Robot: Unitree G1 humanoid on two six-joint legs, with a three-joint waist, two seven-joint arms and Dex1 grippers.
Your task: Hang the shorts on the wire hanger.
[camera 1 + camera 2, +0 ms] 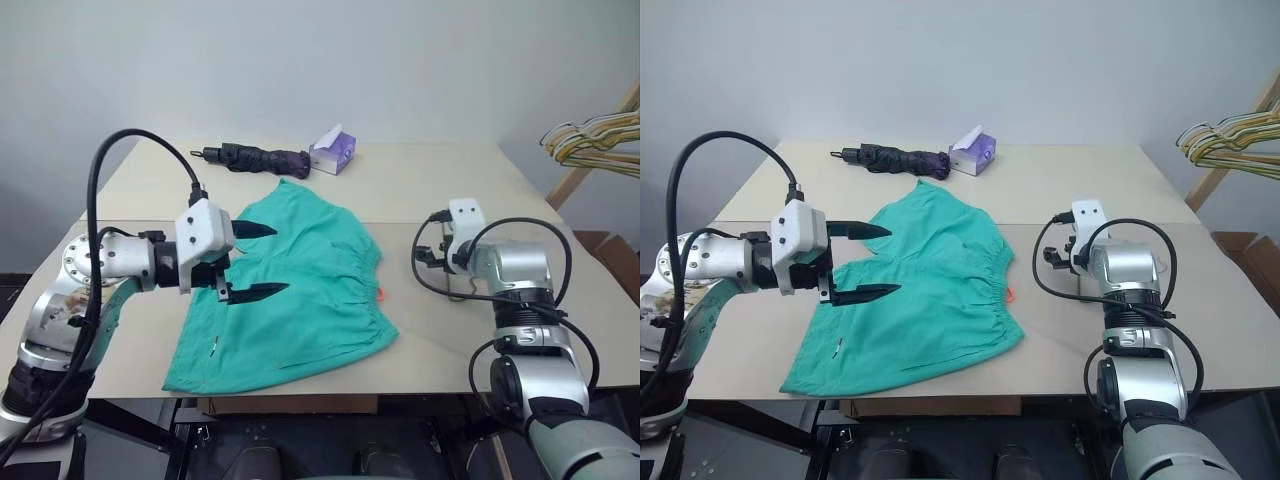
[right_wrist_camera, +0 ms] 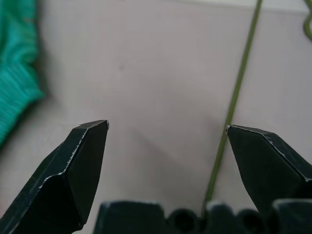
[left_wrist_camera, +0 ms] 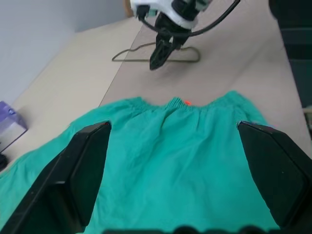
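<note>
On the table (image 1: 450, 170), the shorts (image 1: 300, 300) lie flat, waistband twd my R side. Over their L part my left gripper (image 1: 257, 260) hangs, fingers spread wide, nothing held. R of the shorts, the wire hanger (image 3: 156, 54) lies under my right gripper (image 2: 165, 127), also spread, empty. No legible writing or brand anywhere; tissue box (image 1: 333, 152) beyond the shorts, print unreadable.

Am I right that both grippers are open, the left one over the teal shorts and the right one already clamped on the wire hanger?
Not quite. The right gripper is open and holds nothing; the right wrist view shows the wire hanger lying on the table between its spread fingers, ungripped. The rest holds: the left gripper is open over the teal shorts.
</note>
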